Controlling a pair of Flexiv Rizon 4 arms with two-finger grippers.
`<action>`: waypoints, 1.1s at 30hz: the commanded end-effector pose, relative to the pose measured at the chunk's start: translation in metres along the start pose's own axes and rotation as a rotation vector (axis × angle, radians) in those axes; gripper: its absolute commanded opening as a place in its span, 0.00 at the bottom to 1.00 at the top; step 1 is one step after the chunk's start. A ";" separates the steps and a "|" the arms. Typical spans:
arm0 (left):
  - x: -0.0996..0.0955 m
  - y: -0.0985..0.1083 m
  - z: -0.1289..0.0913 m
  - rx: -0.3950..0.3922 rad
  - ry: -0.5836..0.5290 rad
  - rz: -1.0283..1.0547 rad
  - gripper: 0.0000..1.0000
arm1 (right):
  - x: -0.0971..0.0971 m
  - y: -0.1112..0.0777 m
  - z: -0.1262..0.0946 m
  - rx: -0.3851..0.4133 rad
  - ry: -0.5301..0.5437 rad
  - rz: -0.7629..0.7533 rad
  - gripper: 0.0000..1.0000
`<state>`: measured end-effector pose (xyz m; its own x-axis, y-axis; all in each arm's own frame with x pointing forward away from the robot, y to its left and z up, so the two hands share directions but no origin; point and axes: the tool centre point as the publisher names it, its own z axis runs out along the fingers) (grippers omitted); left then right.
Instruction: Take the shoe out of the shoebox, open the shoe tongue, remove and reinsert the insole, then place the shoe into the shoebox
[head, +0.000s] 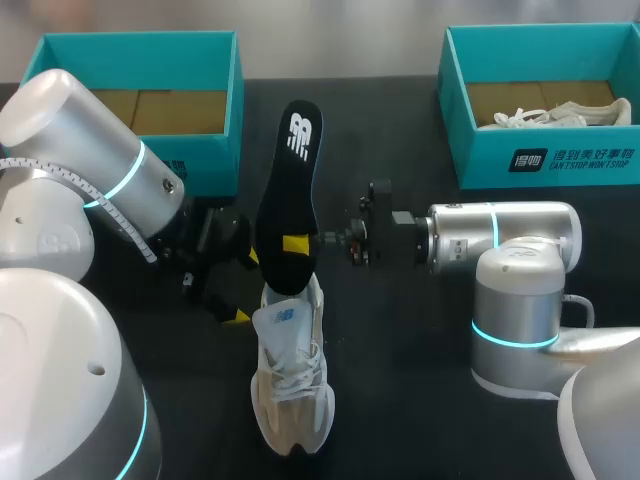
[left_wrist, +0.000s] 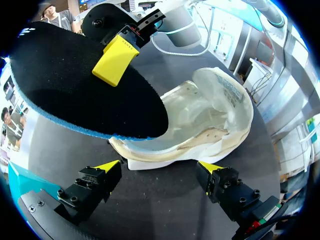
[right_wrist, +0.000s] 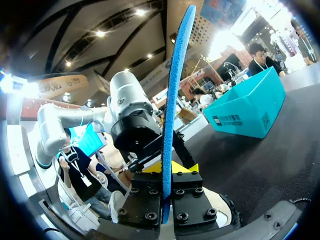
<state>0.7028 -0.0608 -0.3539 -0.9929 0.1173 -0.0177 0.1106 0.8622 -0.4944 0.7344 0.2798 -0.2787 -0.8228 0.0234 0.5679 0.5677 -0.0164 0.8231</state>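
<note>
The right claw (right_wrist: 169, 167) is clamped on the insole (head: 288, 190), one finger on each face near its lower end, holding it upright over the shoe (head: 290, 400). The shoe lies on the worktop (head: 420, 400) between the arms, toe toward the robot and tongue folded back. The insole's lower end sits at the shoe's mouth. The left claw (left_wrist: 159, 167) is spread wide and holds nothing, with the shoe just ahead of its fingers.

The insole looks about clear of the shoe, so I judge the step to be its removal or its return, but I cannot tell which. Either way the shoe is loose and could drag or tip with the insole. The left claw would do well to close on the shoe's sides and pin it. For reinsertion, lower the insole's bottom end into the mouth, then slide it forward under the tongue, flat enough not to buckle.
</note>
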 end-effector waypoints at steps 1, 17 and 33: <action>0.000 0.000 0.001 0.000 0.001 0.001 1.00 | -0.006 -0.001 0.001 -0.005 0.006 -0.009 0.00; 0.000 0.000 0.001 0.000 0.001 0.001 1.00 | -0.017 -0.011 -0.006 0.001 0.029 -0.045 0.00; 0.000 0.000 0.001 0.000 0.001 0.001 1.00 | -0.018 -0.020 -0.003 0.012 0.042 -0.035 0.00</action>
<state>0.7030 -0.0609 -0.3540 -0.9929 0.1174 -0.0176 0.1107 0.8622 -0.4943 0.7386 0.2729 -0.3043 -0.8433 -0.0211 0.5370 0.5372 -0.0087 0.8434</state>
